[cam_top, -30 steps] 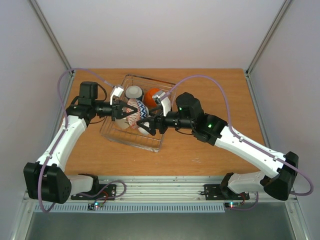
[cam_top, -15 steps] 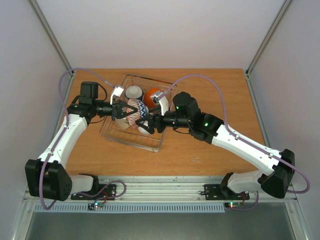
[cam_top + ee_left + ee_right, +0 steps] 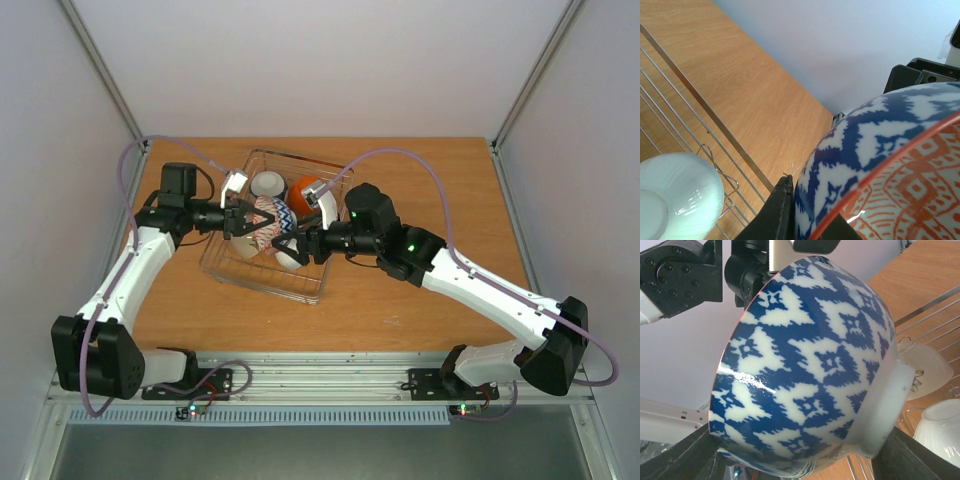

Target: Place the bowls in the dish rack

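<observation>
- The wooden table (image 3: 420, 190) carries the dish rack (image 3: 312, 292), which sits skewed between the two arms. Much of its floor is hidden from the top camera by the grippers.
- Held above the middle of the rack, tipped on its side, is the blue-patterned bowl (image 3: 272, 218) — orange diamond pattern inside, as my left wrist view shows. Only the left wrist camera crops it heavily.
- Inside the rack, at the far side, I see a white bowl (image 3: 267, 184) and an orange bowl (image 3: 303, 188) just beside it.
- A ribbed white bowl (image 3: 677, 196) sits bottom-up among the wires. Two more pale bowls show at the edge of the right wrist view, cut off, so I can't make out how they lie.
- The left gripper (image 3: 250, 222) is pinched on the patterned bowl's rim, with one finger (image 3: 781, 212) against the blue outside.
- The right gripper (image 3: 289, 247) has its fingers (image 3: 690, 452) spread wide, one at the rim and one at the foot ring — I cannot tell whether they actually press.
</observation>
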`<state>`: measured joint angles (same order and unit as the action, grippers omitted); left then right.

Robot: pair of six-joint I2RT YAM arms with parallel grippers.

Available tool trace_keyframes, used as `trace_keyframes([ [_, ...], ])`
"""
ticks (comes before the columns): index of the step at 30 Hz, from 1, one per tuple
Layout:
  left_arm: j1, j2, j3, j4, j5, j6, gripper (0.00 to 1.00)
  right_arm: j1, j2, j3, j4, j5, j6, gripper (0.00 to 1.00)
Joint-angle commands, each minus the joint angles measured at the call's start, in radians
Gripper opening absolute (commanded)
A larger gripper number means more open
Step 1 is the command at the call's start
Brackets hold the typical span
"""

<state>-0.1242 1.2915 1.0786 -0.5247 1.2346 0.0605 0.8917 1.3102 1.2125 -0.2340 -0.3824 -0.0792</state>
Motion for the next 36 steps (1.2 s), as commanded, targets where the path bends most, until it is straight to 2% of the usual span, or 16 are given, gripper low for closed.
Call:
trace_keyframes([
  [1, -0.012, 0.012, 0.021, -0.008, 0.086, 0.010, 0.09, 0.006, -0.006, 0.008, 0.064, -0.043, -0.042, 0.01],
  [4, -0.012, 0.012, 0.023, -0.012, 0.085, 0.015, 0.22, 0.006, -0.016, -0.001, 0.067, -0.027, -0.047, 0.01],
  [7, -0.012, 0.013, 0.022, -0.016, 0.086, 0.022, 0.55, 0.006, -0.020, -0.001, 0.052, -0.003, -0.059, 0.01],
  [8, -0.012, 0.013, 0.024, -0.016, 0.086, 0.024, 0.64, 0.006, -0.020, -0.001, 0.047, 0.004, -0.063, 0.01],
  [11, -0.012, 0.012, 0.024, -0.020, 0.080, 0.028, 0.75, 0.006, -0.020, 0.006, 0.027, 0.031, -0.077, 0.01],
  [16, -0.012, -0.021, 0.030, -0.042, 0.029, 0.054, 0.80, 0.006, -0.004, 0.045, -0.044, 0.118, -0.107, 0.01],
  [20, -0.012, -0.097, 0.028, -0.042, -0.108, 0.066, 0.81, 0.006, 0.035, 0.114, -0.147, 0.237, -0.145, 0.01],
  [23, -0.012, -0.169, 0.016, -0.019, -0.241, 0.064, 0.82, 0.006, 0.105, 0.205, -0.278, 0.367, -0.169, 0.01],
  [26, -0.012, -0.237, 0.005, -0.002, -0.337, 0.062, 0.84, 0.006, 0.209, 0.324, -0.410, 0.561, -0.182, 0.01],
  [30, -0.012, -0.289, -0.002, -0.002, -0.373, 0.069, 0.85, 0.001, 0.363, 0.457, -0.532, 0.696, -0.183, 0.01],
  [36, -0.012, -0.277, 0.001, -0.011, -0.399, 0.082, 0.85, -0.018, 0.514, 0.608, -0.674, 0.790, -0.161, 0.01],
])
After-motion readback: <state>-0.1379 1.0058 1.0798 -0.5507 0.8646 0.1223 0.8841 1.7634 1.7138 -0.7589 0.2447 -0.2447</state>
